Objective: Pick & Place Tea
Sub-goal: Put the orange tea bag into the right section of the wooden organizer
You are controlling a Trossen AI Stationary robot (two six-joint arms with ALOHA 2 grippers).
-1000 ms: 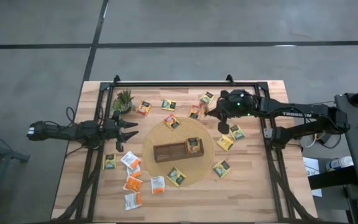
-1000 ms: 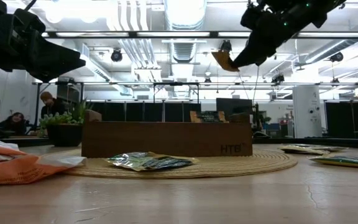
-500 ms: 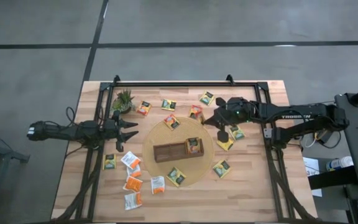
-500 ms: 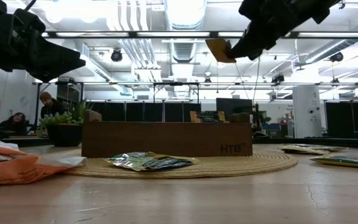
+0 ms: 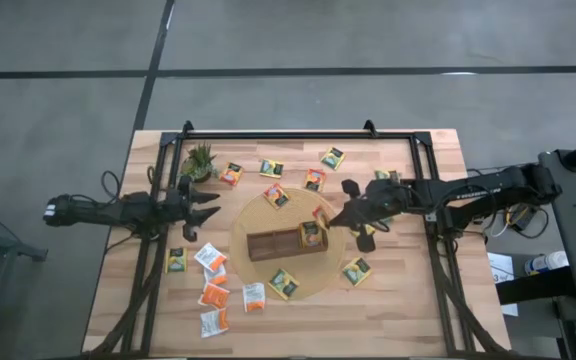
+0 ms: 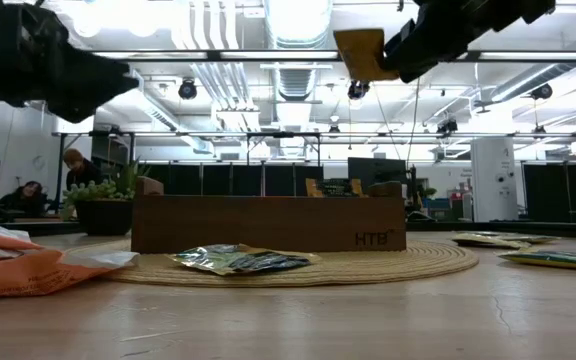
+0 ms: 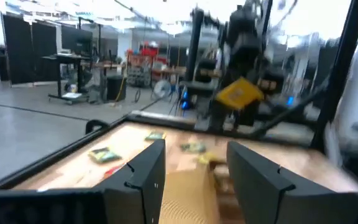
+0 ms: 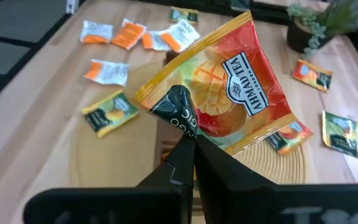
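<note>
From above we see the right gripper (image 5: 325,219) reaching in from the right, its tip over the right end of the wooden tray (image 5: 272,244), which sits on a round woven mat (image 5: 258,212) in the middle of the table (image 5: 408,300). Its fingers are pressed together on one corner of a tea sachet (image 5: 320,215), held above the tray's right compartment. The left gripper (image 5: 211,207) waits at the table's left side with fingers spread, holding nothing; other loose sachets (image 5: 214,294) lie scattered around the mat, and a small potted plant (image 5: 198,160) stands at the far left. From table height we see the held sachet (image 6: 359,53) hanging high over the tray (image 6: 268,224), well clear of it, its face nearly upright. In the left wrist view we look past the spread fingers (image 7: 143,173) and see the yellow sachet (image 7: 240,93) aloft, tilted. In the right wrist view we see the sachet (image 8: 219,90) pinched by one corner between the closed fingers (image 8: 179,163), its diagonal running away from the fingers and its printed face toward the camera.
</note>
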